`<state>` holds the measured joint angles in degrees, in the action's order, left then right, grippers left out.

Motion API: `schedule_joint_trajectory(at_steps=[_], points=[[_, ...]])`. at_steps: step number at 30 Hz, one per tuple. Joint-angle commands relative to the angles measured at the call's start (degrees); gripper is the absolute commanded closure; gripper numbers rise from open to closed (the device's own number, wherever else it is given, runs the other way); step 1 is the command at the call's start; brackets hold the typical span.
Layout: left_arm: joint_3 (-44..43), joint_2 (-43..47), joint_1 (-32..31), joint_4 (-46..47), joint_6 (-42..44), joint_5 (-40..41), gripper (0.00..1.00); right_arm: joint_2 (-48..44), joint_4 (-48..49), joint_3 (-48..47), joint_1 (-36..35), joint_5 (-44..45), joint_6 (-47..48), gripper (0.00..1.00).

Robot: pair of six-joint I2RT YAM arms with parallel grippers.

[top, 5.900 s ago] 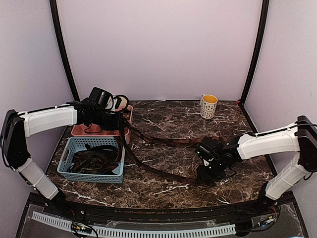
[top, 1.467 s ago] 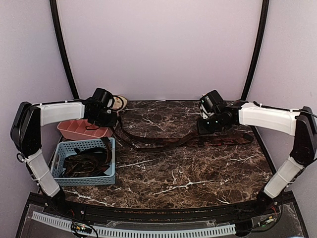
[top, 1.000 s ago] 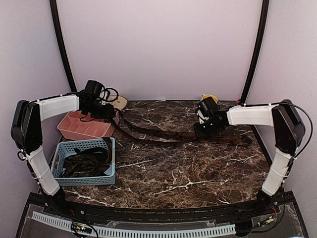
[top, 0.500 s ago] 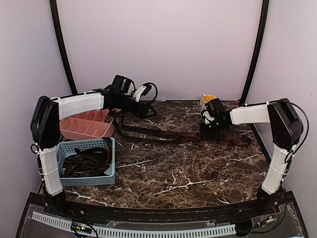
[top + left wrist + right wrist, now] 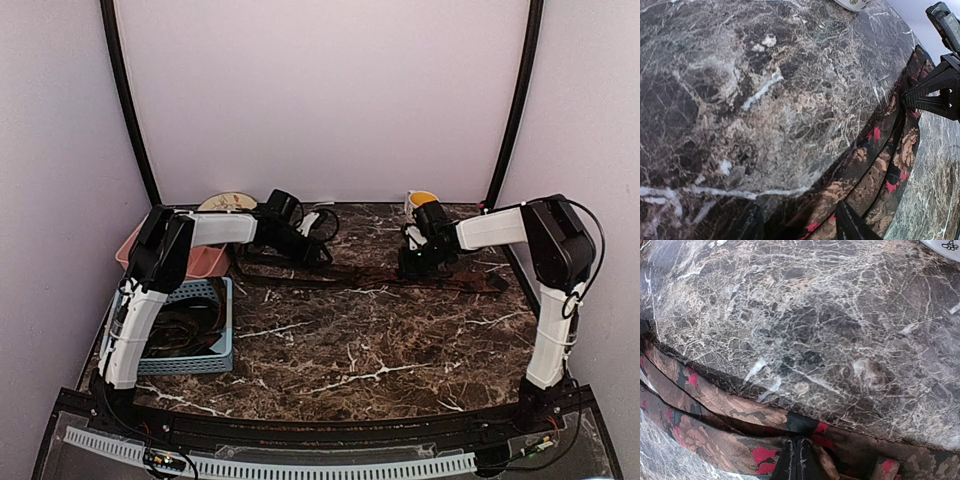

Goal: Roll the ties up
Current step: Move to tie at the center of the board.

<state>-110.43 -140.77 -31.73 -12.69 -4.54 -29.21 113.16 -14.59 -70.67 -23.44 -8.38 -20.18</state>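
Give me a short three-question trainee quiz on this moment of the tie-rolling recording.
1. True or false: the right gripper is open and clear of the patterned tie.
2. Where do the spare ties lie? A. in the blue basket; B. in a cardboard box; C. in a drawer.
3. Name the thing standing at the far edge of the table, just behind the right gripper.
Key: 1. False: it is shut on the patterned tie. 2. A. 3. The mug.
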Motion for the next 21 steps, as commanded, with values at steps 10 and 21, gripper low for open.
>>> schedule_joint_trajectory(at_steps=[10, 21], points=[[28.5, 17.1, -2.6, -3.7, -1.8, 7.9, 0.64, -6.2, 1.7, 18.0, -3.1, -6.6, -3.0, 1.00], [49.8, 40.1, -5.6, 14.9, 0.7, 2.3, 0.48, -17.6, 5.1, 25.0, -12.2, -8.8, -8.1, 1.00]])
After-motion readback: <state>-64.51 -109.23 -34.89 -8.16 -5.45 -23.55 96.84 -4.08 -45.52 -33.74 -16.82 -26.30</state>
